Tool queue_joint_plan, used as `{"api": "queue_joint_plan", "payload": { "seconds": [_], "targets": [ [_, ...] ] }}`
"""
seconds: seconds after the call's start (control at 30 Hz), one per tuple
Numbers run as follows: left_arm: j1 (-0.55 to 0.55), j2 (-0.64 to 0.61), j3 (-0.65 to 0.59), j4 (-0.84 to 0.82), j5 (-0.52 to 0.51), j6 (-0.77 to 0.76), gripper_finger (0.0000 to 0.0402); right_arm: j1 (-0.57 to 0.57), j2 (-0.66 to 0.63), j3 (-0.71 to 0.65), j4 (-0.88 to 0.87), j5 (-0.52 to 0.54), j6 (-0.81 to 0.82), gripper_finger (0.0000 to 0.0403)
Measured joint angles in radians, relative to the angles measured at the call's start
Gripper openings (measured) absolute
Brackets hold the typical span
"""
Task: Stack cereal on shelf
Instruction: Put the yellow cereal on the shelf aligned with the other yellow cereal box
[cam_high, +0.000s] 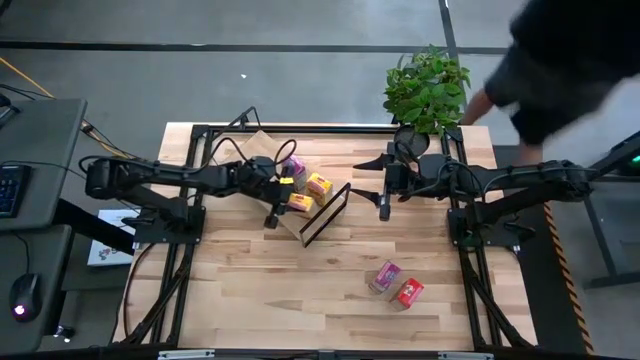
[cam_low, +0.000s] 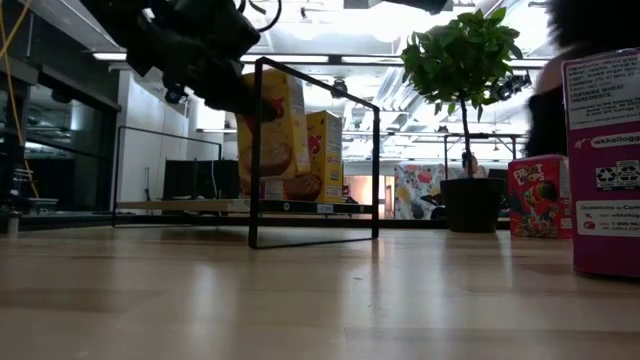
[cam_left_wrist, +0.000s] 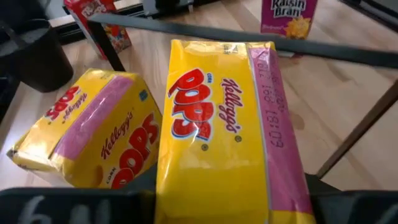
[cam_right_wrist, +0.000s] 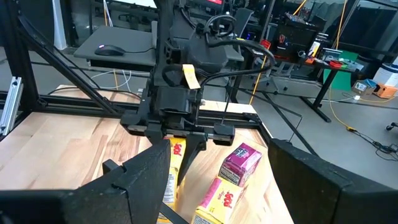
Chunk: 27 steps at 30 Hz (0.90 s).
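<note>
In the low view, the pink box (cam_low: 606, 160) at the right is cut by the picture's edge, and the left gripper (cam_low: 235, 95) is a dark shape that hides part of a yellow box (cam_low: 285, 130). The person (cam_high: 560, 65) at the far right of the table is blurred and cut off by the edge. In the left wrist view, the fingers (cam_left_wrist: 74, 208) are only a blurred dark band, and the red box (cam_left_wrist: 99, 22) and the purple box (cam_left_wrist: 289, 15) are cut at the edge.
</note>
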Motion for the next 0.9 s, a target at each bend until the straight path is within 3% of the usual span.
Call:
{"api": "queue_joint_plan", "payload": {
  "seconds": [0.5, 0.9],
  "targets": [
    [0.003, 0.055, 0.000, 0.067, -0.001, 0.047, 0.0124, 0.000, 0.000, 0.000, -0.003, 0.000, 0.000, 0.0264],
    [0.003, 0.055, 0.001, 0.084, -0.050, 0.032, 0.0204, 0.000, 0.034, 0.000, -0.004, 0.000, 0.000, 0.0264]
  ]
}}
